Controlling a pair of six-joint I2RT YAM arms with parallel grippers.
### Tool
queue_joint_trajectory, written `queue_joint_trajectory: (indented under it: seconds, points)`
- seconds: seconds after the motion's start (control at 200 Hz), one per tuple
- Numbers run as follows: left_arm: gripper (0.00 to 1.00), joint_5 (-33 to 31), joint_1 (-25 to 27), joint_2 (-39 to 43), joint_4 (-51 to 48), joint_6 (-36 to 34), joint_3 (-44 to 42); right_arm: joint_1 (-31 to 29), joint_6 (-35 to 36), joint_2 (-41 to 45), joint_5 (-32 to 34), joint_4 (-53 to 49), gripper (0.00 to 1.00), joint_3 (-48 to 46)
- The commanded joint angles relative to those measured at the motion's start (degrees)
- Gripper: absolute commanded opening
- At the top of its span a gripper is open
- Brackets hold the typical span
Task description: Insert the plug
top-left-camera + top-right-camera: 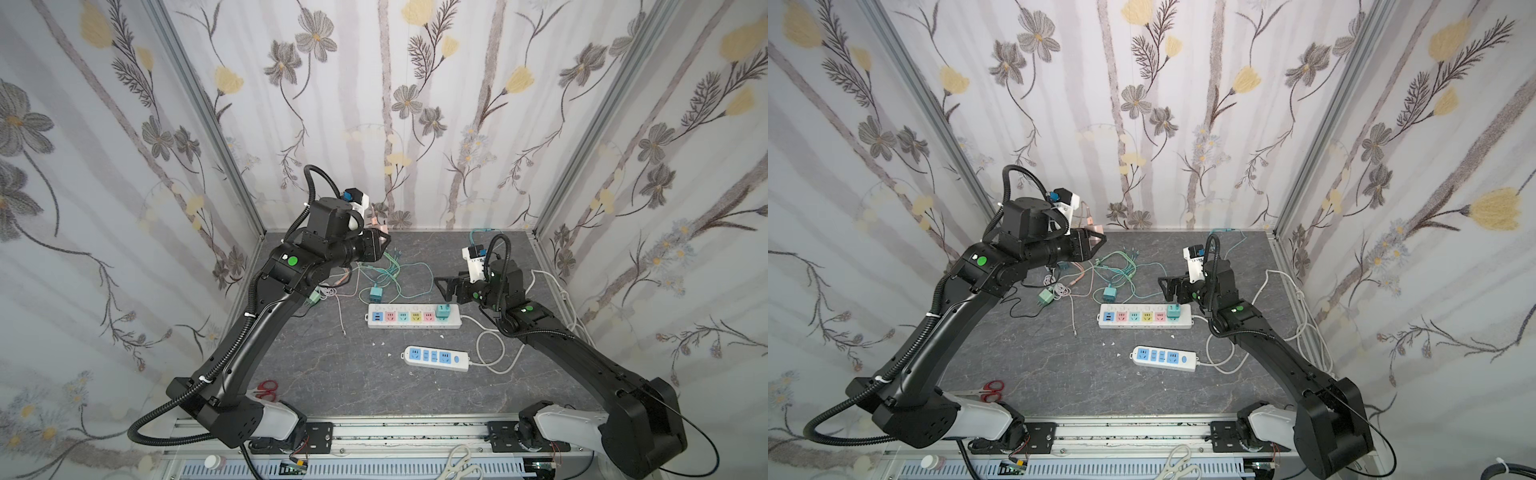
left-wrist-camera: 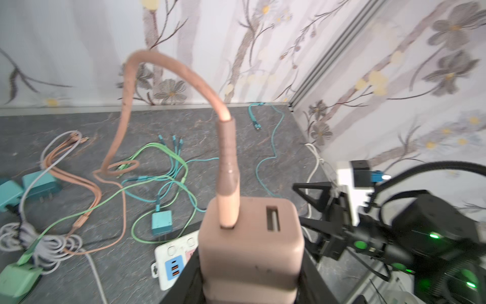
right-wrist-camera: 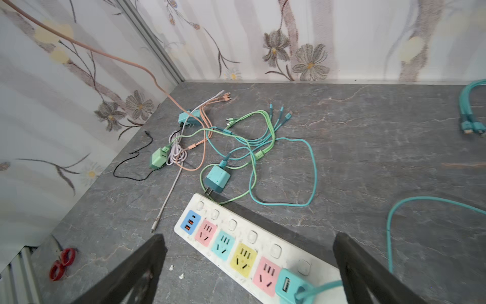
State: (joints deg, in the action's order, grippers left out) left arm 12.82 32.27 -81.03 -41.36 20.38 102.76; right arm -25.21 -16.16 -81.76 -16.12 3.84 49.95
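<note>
Left wrist view: my raised left gripper clamps the pink plug, while my right gripper hovers wide open over the power strip.

Across dark grey marbled tabletop: at centre, long white power strip with pastel sockets; just below, shorter white strip with blue sockets. Upper centre, tangled green, teal and pink cables; lower left, red-handled scissors.

You have two matte black arms with white base housings, ribbed black cable conduits, round green indicator lights and white wrist camera brackets.
</note>
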Motion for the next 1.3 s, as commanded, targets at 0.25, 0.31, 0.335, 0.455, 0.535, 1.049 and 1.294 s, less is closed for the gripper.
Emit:
queue_joint_trajectory:
  seconds: [0.25,0.31,0.335,0.455,0.535,1.049,1.294]
  points:
    - [0.0,6.9,-0.3,-2.7,3.2,-1.4,14.3,-7.1,-5.1,-20.2,-8.6,14.6,0.99,14.8]
    - [0.0,6.9,-0.3,-3.2,2.9,-1.4,15.7,-7.5,-8.3,-25.3,-11.5,19.0,0.99,18.4]
    - [0.0,6.9,-0.4,-3.3,3.0,-1.4,16.0,-7.7,-10.2,-27.3,-12.3,21.2,0.99,19.5]
    - [0.0,6.8,-0.8,-3.2,3.2,-1.7,16.6,-9.0,-17.6,-37.7,-13.0,29.4,0.99,26.6]
    - [0.0,6.3,-1.1,-2.8,3.1,-2.0,16.6,-9.9,-19.3,-43.0,-12.2,29.9,0.99,31.9]
    - [0.0,4.4,-6.0,-0.3,3.5,-1.0,14.2,-12.6,-20.9,-48.3,-3.4,37.1,0.97,30.4]
    - [0.0,8.7,-7.6,-0.4,5.1,0.7,14.3,-14.5,-21.1,-50.7,-6.3,37.9,0.97,30.7]
